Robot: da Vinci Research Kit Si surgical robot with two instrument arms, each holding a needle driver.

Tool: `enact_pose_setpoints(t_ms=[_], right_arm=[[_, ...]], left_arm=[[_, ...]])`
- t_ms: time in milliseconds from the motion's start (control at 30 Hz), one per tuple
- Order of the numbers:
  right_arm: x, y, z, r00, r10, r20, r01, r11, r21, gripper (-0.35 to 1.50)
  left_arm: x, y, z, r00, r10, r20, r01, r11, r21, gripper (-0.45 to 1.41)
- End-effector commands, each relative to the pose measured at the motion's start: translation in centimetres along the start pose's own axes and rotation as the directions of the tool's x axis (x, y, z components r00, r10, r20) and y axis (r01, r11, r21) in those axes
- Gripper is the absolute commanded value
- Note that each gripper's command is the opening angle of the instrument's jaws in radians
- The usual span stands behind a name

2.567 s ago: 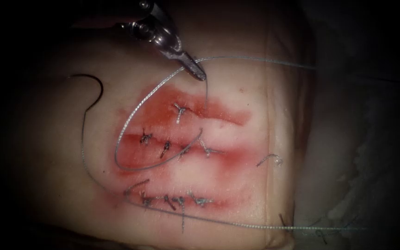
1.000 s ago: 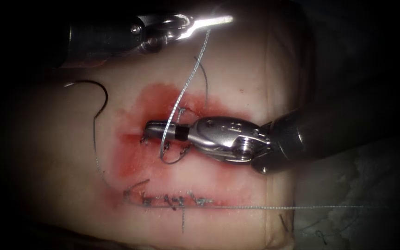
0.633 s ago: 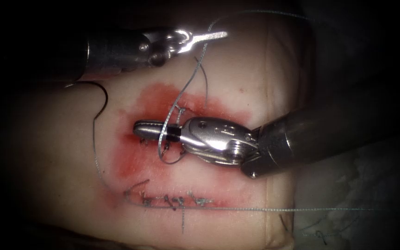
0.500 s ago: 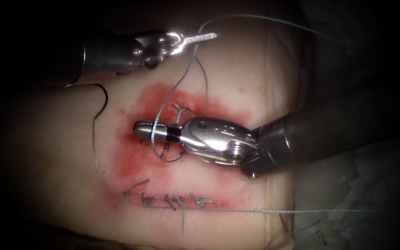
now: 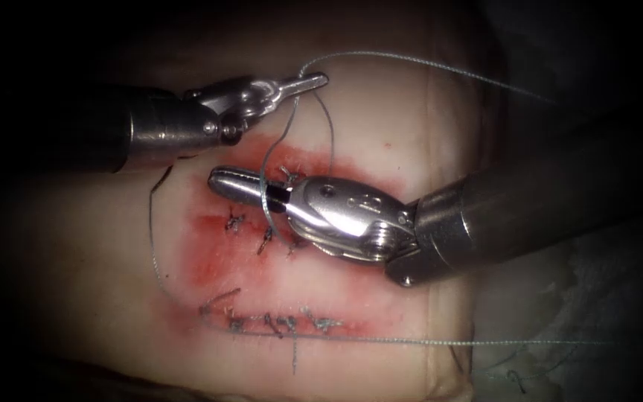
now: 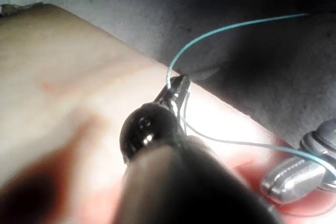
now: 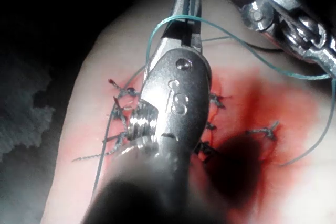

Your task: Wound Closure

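In the endoscope view's upper middle the left pincer [image 5: 320, 77] is closed on the thread [image 5: 411, 62], which loops around the empty, closed right pincer [image 5: 221, 179] over the sutured cuts in the tissue [image 5: 381, 134], while the needle [image 5: 162, 177] lies free at centre left, mostly hidden.

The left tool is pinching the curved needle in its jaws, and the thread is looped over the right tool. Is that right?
Not quite. The left tool pinches the thread, not the needle; the left wrist view shows it in the jaws. The needle lies free on the tissue, left of the cut. The thread is indeed looped over the right tool.
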Motion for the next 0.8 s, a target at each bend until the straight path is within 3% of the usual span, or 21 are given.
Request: enact_pose_setpoints(t_ms=[33, 133, 200, 267, 333, 467, 533, 600, 800], right_arm=[[0.03, 0.02, 0.08, 1.0, 0.002, 0.012, -0.003, 1.0, 0.019, -0.2], [-0.03, 0.0, 0.06, 0.999, 0.003, 0.032, -0.005, 0.998, 0.067, -0.1], [-0.07, -0.01, 0.04, 0.999, -0.004, 0.045, -0.001, 0.995, 0.103, 0.12], [-0.06, -0.02, 0.02, 0.998, -0.015, 0.057, 0.006, 0.989, 0.146, 0.34], [-0.06, -0.04, 0.0, 0.998, -0.024, 0.065, 0.012, 0.984, 0.177, 0.44], [-0.09, -0.09, -0.05, 0.997, -0.019, 0.08, 0.0, 0.974, 0.227, 0.69], [-0.09, -0.12, -0.07, 0.997, 0.0, 0.08, -0.02, 0.969, 0.247, 0.71], [-0.09, -0.14, -0.1, 0.997, 0.018, 0.08, -0.039, 0.963, 0.268, 0.88], [-0.04, -0.25, -0.16, 0.994, 0.071, 0.086, -0.095, 0.943, 0.318, 0.91]], left_arm=[[-0.01, 0.02, 0.08, 1.0, 0.012, 0.005, -0.012, 1.0, 0.001, -0.1], [-0.01, 0.01, -0.02, 0.999, 0.038, 0.001, -0.038, 0.999, -0.005, -0.1], [-0.02, -0.01, -0.11, 0.999, 0.054, -0.004, -0.054, 0.999, -0.005, -0.11], [-0.02, -0.02, -0.2, 0.998, 0.057, -0.012, -0.057, 0.998, -0.002, -0.27], [-0.02, -0.02, -0.25, 0.998, 0.06, -0.026, -0.06, 0.998, 0.008, -0.4], [-0.02, -0.02, -0.32, 0.996, 0.078, -0.051, -0.077, 0.997, 0.018, -0.43], [0.0, -0.02, -0.39, 0.994, 0.086, -0.062, -0.085, 0.996, 0.018, -0.45], [0.02, -0.02, -0.44, 0.993, 0.095, -0.072, -0.094, 0.995, 0.017, -0.45], [0.07, -0.05, -0.59, 0.987, 0.124, -0.106, -0.123, 0.992, 0.019, -0.45]])
